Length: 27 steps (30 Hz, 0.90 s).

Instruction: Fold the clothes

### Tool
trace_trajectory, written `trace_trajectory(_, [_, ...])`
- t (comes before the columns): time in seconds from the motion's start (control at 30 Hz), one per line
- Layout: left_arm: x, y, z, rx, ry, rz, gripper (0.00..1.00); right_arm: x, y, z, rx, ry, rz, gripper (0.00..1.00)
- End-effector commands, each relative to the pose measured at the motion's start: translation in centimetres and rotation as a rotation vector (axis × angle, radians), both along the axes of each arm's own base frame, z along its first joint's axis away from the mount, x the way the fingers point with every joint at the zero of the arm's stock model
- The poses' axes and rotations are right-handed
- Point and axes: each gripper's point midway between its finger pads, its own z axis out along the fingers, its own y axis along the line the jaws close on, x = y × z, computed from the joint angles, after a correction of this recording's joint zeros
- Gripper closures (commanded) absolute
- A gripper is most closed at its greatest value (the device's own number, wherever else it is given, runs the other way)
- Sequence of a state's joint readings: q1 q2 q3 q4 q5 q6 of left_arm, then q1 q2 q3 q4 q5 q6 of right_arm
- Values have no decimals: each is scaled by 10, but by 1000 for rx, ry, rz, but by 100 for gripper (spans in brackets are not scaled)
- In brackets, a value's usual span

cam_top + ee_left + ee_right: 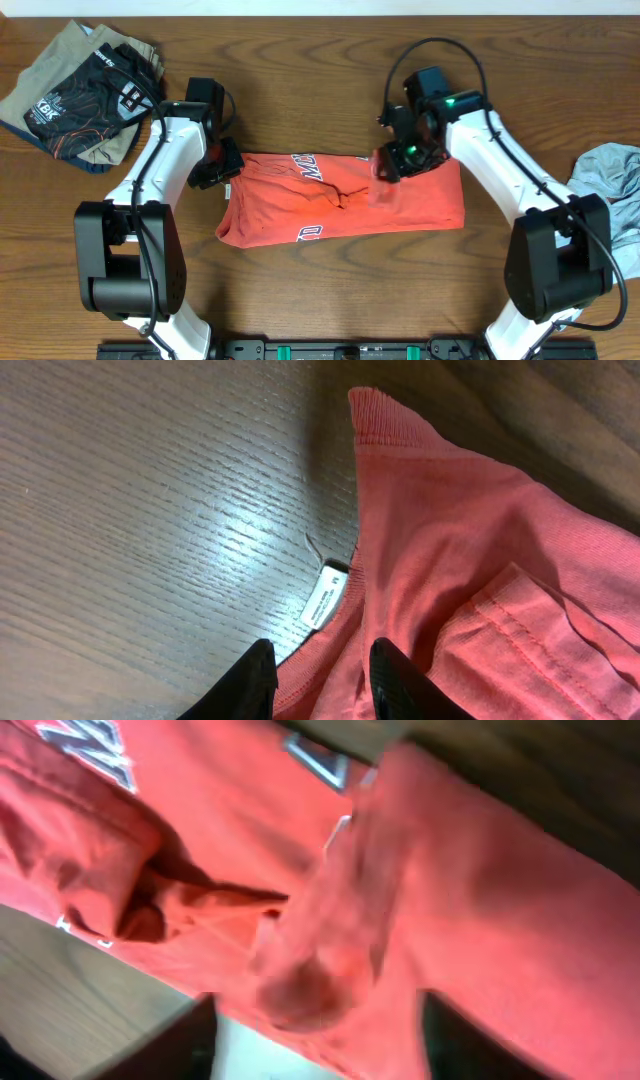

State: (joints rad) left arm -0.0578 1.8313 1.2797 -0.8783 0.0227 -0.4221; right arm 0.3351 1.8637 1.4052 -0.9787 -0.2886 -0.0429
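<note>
The coral-red T-shirt [340,195] lies on the table folded into a long band, with grey-white lettering showing at its top and bottom edges. My left gripper [222,168] sits at the shirt's left end. In the left wrist view the collar edge [330,660] runs between its fingers [400,680], near the white label [325,600], but my left gripper [322,675] is part open above the shirt. My right gripper [395,160] hovers over the shirt's upper middle. In the right wrist view my right gripper [320,1040] is wide open, with a blurred fold of red cloth [320,960] loose between its fingers.
A pale blue-grey garment [610,175] lies bunched at the right table edge, partly behind the right arm. A pile of khaki and dark printed clothes [85,95] sits at the far left corner. Bare wood [340,290] shows in front of the shirt.
</note>
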Motion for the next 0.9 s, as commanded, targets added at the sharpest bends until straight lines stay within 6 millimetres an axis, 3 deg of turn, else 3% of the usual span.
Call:
trace_trajectory(0.0, [4, 1, 8, -1, -24, 4, 67, -4, 11, 0, 4, 1, 25, 28])
trace_trajectory(0.1, [4, 1, 8, -1, -24, 4, 67, -1, 9, -1, -13, -14, 24, 29])
trace_trajectory(0.2, [3, 1, 8, -1, -24, 4, 64, 5, -6, -4, -89, -38, 6, 29])
trace_trajectory(0.3, [3, 1, 8, -1, -22, -7, 57, 10, -31, -7, -213, -60, -48, 28])
trace_trajectory(0.4, [-1, -4, 5, -26, -8, -41, 49, 18, -69, -7, -381, -83, -221, 23])
trace_trajectory(0.47, [-5, -10, 2, -59, 5, -59, 47, 20, -79, -6, -404, -85, -264, 20])
trace_trajectory(0.57, [-10, -11, -2, -67, 23, -59, 47, 19, -67, -8, -311, -58, -233, 19])
trace_trajectory(0.7, [-11, -11, -4, -67, 25, -59, 47, 5, -20, -3, -56, 19, -100, 21])
trace_trajectory(0.87, [-10, -11, -4, -67, 22, -59, 47, -4, -2, -6, -81, 37, -131, 22])
